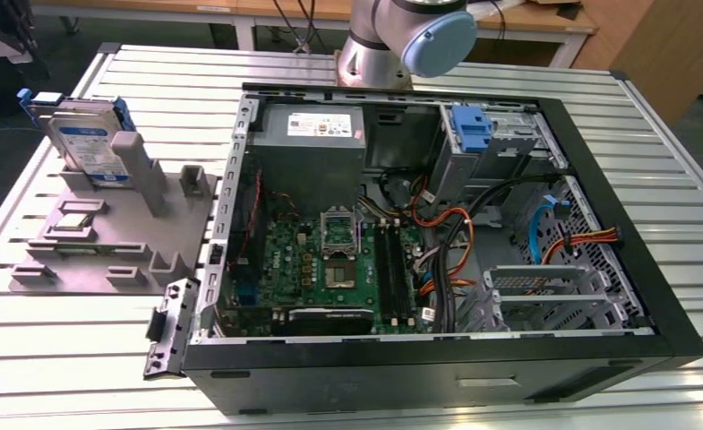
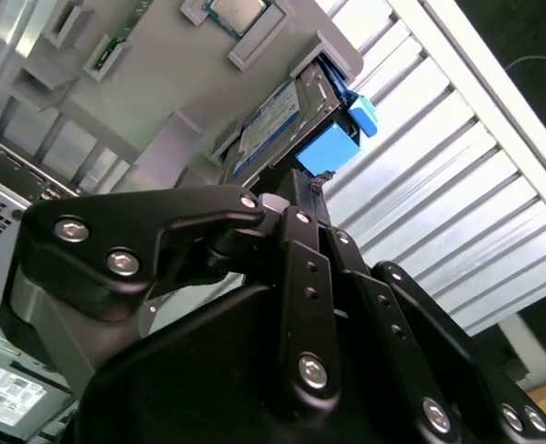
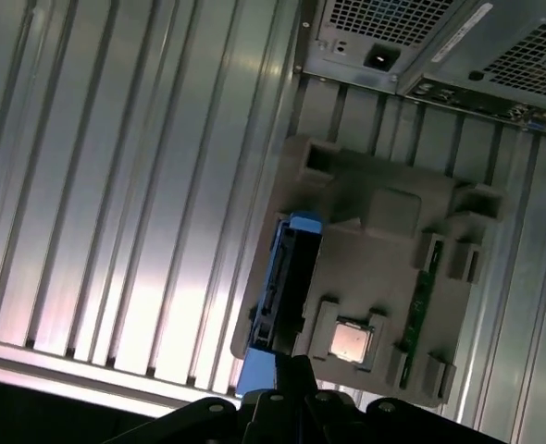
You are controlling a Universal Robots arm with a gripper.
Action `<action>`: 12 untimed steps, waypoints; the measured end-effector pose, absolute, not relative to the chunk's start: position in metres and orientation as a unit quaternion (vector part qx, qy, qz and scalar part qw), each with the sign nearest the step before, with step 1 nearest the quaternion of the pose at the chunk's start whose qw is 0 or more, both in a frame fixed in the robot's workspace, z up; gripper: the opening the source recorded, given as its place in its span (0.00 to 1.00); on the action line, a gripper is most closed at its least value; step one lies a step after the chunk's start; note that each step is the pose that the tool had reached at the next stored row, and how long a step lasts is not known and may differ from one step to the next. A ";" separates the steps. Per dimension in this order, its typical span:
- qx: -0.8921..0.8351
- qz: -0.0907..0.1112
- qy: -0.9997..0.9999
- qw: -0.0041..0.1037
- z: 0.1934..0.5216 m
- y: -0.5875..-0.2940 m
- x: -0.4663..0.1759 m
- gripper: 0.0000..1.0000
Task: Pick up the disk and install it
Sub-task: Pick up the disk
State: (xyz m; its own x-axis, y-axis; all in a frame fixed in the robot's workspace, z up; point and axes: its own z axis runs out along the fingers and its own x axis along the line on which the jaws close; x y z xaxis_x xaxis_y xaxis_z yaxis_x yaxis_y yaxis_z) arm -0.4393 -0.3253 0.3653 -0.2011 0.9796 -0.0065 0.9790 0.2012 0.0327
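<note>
Exterior view: 1 disk [image 1: 90,143] is standing upright in the grey holder [image 1: 112,237], beside the open computer case [image 1: 638,296]. Second wrist view: the gripper [image 2: 299,183] is hovering just beside the disk's blue carrier end; it is shut, with nothing in it. First wrist view: the disk is showing edge-on. Risk, as a judgement: an off-centre grasp could tilt the disk and jam it in its slot.

**Disk** [image 1: 86,125]: dull silver metal with a smooth white-and-blue paper label [image 1: 93,150] and a smooth blue plastic carrier [image 2: 333,148].
**Holder** [image 1: 112,242]: matt grey plastic.
**Table** [image 1: 148,67]: ribbed bare-metal slats with a satin sheen.
**Case** [image 1: 447,369]: matt black outside, perforated grey sheet metal inside.
**Gripper** [image 2: 296,185]: smooth, glossy black links with bright metal screws [image 2: 312,370].
</note>
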 end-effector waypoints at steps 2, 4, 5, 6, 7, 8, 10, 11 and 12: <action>0.646 0.010 0.763 0.013 0.365 -0.325 -0.439 0.10; 0.659 0.010 0.752 0.013 0.364 -0.325 -0.439 0.10; 0.667 0.010 0.745 0.013 0.363 -0.325 -0.439 0.10; 0.673 0.010 0.739 0.013 0.363 -0.325 -0.439 0.10; 0.680 0.010 0.733 0.013 0.362 -0.325 -0.439 0.10; 0.686 0.010 0.727 0.014 0.362 -0.325 -0.439 0.10; 0.698 0.009 0.716 0.014 0.361 -0.325 -0.439 0.10; 0.703 0.009 0.711 0.014 0.360 -0.325 -0.439 0.10; 0.707 0.009 0.707 0.014 0.360 -0.325 -0.440 0.10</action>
State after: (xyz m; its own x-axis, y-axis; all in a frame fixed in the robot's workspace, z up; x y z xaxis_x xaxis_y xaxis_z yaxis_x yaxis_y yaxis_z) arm -0.4397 -0.3253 0.3601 0.0001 1.0000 -0.0065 0.9995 0.0001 0.0322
